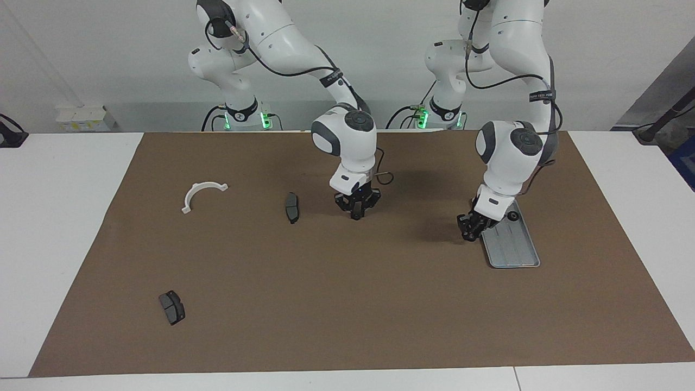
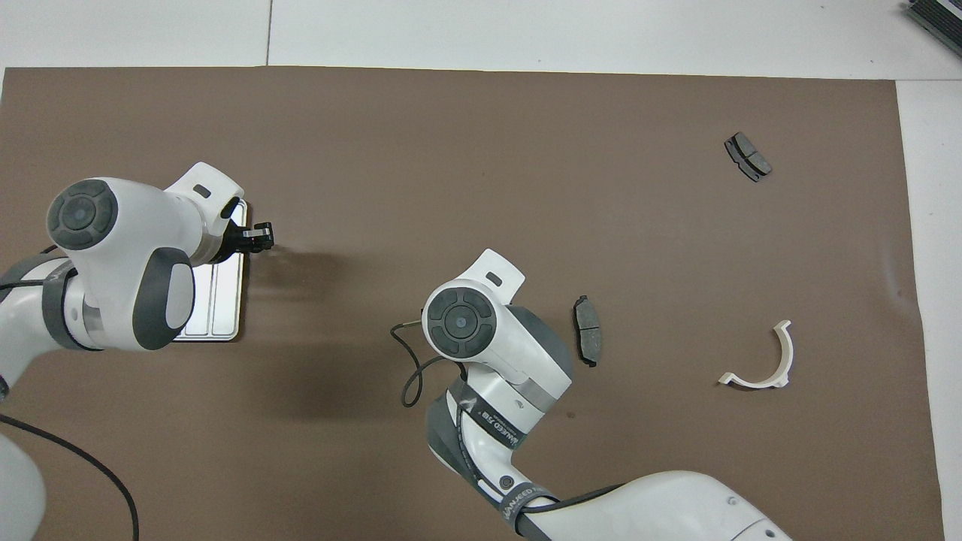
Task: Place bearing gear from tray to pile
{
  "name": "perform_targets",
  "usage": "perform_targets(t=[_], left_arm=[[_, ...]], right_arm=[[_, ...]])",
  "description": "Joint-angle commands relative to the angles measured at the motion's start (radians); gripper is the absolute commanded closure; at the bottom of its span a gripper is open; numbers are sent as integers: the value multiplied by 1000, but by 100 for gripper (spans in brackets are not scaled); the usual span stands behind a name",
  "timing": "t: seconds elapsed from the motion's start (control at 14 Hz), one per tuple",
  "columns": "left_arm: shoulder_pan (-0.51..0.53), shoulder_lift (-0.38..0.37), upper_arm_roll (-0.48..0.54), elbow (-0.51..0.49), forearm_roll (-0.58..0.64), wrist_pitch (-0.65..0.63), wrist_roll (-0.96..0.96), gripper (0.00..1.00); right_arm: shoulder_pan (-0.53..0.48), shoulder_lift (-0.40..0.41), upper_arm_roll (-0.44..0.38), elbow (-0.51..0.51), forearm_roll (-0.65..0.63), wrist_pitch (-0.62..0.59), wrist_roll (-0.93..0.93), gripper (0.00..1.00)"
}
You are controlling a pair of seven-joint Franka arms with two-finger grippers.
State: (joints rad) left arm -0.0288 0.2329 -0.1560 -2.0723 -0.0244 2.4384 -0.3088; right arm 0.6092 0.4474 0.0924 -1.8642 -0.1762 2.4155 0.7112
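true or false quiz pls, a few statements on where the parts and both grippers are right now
1. A small black gear lies on the tray. True.
2. The white arc lies on the tray. False: it lies on the brown mat, toward the right arm's end.
3. The left gripper is beside the tray's edge. True.
4. The right gripper is over the tray. False: it is mid-table, beside a brake pad.
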Motion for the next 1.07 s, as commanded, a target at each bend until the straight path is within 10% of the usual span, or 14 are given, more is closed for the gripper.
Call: perform_targets(t=[0.0,0.21,1.0], left_arm=[[-29,-18,13,0,4,-19,-48,86],[-43,-18,13,0,4,-19,-73,86],[-261,-27,13,-14,4,-6,-426,85]], right_arm=[[-14,-26,7,-36,-3,25,-21,77],[-17,-30,6,-35,-3,25,-38,99],[-270,-311,6,-252,-3,8,-131,100]])
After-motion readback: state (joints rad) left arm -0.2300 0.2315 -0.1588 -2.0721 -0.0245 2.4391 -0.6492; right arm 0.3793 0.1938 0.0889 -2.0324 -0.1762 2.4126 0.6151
